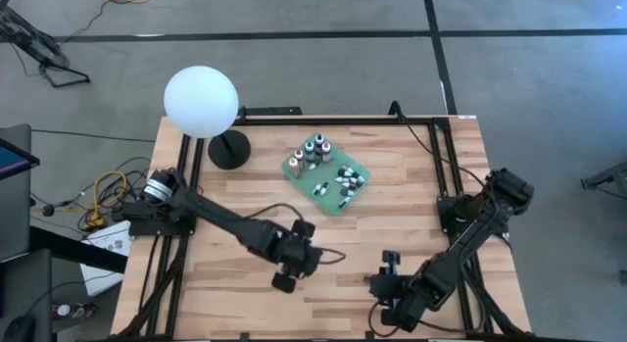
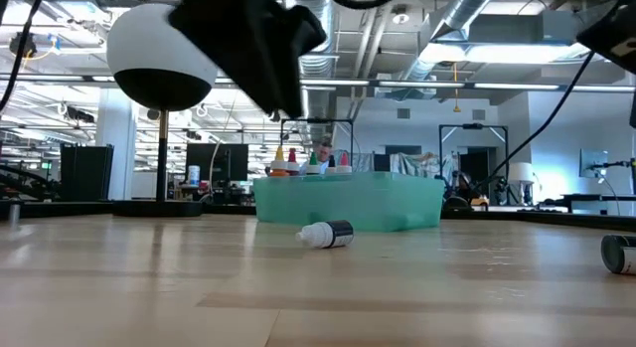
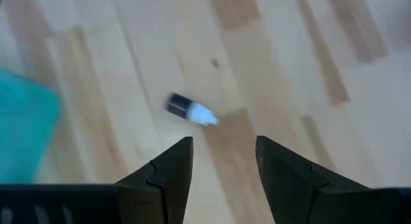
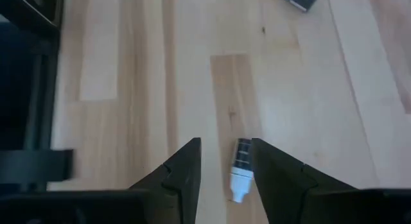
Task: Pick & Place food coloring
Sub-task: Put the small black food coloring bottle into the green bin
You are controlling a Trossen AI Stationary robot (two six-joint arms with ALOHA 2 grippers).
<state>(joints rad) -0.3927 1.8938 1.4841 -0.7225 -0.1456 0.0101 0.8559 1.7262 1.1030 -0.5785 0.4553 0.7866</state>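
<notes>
Two small dark food coloring bottles with white tips lie on their sides on the wooden table. One lies just beyond my left gripper, which hangs open above the table near the middle. The other lies on the table below my right gripper, in the gap of its open fingers, white tip toward the wrist; this gripper is near the front edge. Several more bottles stand or lie in the green tray.
A white globe lamp on a black base stands at the back left, beside the tray. The tray's wall rises behind the lying bottle. Bare wood lies between the two grippers and along the front.
</notes>
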